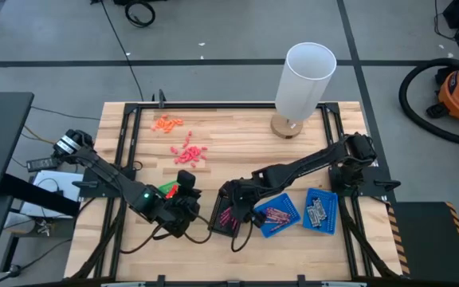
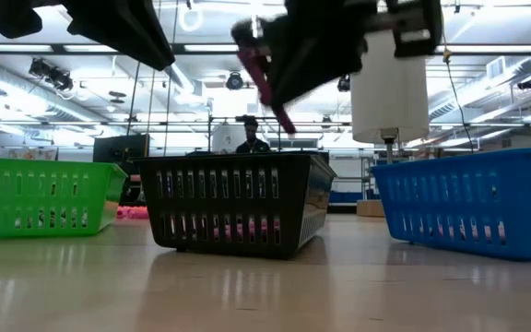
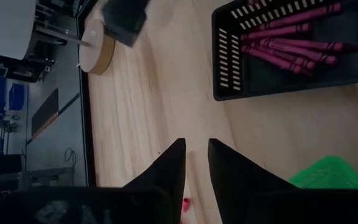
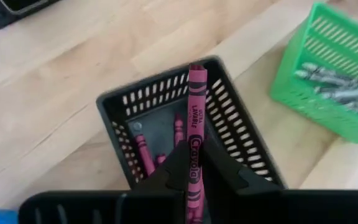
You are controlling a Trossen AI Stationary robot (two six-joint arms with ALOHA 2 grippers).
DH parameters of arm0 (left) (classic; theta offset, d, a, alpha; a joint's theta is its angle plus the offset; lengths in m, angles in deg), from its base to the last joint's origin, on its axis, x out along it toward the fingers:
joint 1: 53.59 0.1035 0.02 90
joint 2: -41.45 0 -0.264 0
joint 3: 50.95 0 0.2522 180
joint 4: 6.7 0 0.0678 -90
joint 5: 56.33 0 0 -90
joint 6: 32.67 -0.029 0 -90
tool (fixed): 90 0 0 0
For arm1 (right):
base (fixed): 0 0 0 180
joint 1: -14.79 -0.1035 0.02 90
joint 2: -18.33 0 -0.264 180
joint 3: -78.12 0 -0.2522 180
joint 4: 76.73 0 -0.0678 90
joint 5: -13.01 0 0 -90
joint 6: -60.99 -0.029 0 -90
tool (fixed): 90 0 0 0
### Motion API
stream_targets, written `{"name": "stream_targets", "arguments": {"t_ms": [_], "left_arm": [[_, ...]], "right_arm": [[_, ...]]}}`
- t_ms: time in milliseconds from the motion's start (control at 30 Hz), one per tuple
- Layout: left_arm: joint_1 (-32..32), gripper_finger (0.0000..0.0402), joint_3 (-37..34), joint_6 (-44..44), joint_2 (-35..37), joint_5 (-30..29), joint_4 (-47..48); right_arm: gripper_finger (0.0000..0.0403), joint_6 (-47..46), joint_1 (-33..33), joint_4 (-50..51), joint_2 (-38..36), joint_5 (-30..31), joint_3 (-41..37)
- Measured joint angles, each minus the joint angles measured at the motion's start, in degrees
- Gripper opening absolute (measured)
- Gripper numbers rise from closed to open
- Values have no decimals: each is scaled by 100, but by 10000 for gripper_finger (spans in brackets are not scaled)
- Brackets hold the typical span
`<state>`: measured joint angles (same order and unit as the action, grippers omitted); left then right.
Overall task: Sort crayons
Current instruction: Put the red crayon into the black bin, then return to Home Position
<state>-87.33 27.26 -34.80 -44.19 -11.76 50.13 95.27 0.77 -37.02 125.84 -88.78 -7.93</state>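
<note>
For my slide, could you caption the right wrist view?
Right gripper holds a magenta crayon above the black tray.

Both arms are dark, near-black, built of slim links joined by bulkier rounded joint housings. The left arm (image 1: 110, 179) carries a small green light near its wrist and a pale tag at its base joint, with thin black cables trailing off the wrist. The right arm (image 1: 309, 166) has the same matte black casing. Each end effector, left (image 3: 194, 163) and right (image 4: 197, 167), ends in two flat, wedge-shaped black fingers tapering to narrow tips above a broad black body.
</note>
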Motion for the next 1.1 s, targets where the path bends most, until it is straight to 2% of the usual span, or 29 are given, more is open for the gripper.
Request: {"name": "stream_targets", "arguments": {"t_ms": [300,500,900,1100], "left_arm": [[0,77,0,-9,-2,-2,-40],[0,77,0,2,-2,2,-48],[12,77,0,-195,-2,9,-31],[20,77,0,-304,-2,272,4]], "right_arm": [[39,-149,63,-1269,122,4,-774],[43,-177,155,-1755,118,14,-1132],[117,-622,290,-1611,91,-28,-1205],[125,-613,302,-1524,-168,121,-1205]]}}
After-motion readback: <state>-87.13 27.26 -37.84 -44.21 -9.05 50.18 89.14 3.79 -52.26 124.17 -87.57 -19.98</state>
